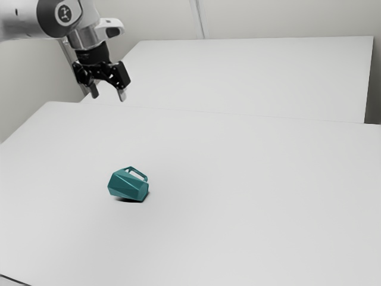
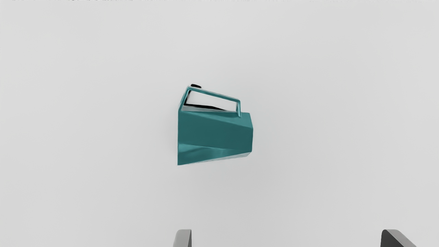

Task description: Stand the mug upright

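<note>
- One teal mug [image 2: 214, 132] was seen tipped on its side on the table [image 1: 238, 208], narrower end toward the exterior view's right.
- A firm grip across its body was called for, handle [image 2: 214, 94] avoided, then a slow turn, narrow end down, seated flat before release!
- High above, the gripper [image 1: 108, 96] was held empty, fingers [image 2: 183, 238] spread apart.
- Counted: one mug, one handle, one gripper, two fingers, one table beneath.

Ext. view: bright, diffuse lt.; small dk. shadow under mug [image 1: 127, 186]. Wrist view: even lt., faint sheen on mug.
</note>
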Action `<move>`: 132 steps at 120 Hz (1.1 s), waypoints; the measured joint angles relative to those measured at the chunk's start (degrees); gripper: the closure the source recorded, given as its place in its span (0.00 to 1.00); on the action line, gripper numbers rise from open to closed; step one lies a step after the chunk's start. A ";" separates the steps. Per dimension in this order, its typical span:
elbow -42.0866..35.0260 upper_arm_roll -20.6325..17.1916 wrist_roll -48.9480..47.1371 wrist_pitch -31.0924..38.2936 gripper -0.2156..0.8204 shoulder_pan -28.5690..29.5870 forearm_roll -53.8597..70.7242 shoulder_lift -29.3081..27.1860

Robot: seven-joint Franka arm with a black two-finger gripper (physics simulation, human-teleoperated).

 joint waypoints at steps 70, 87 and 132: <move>-11.36 1.54 3.54 7.17 0.21 7.41 -1.35 -6.65; -16.72 1.63 8.06 11.99 0.21 12.10 -6.96 -7.98; -28.41 2.59 19.67 21.37 0.21 20.75 -24.93 -8.96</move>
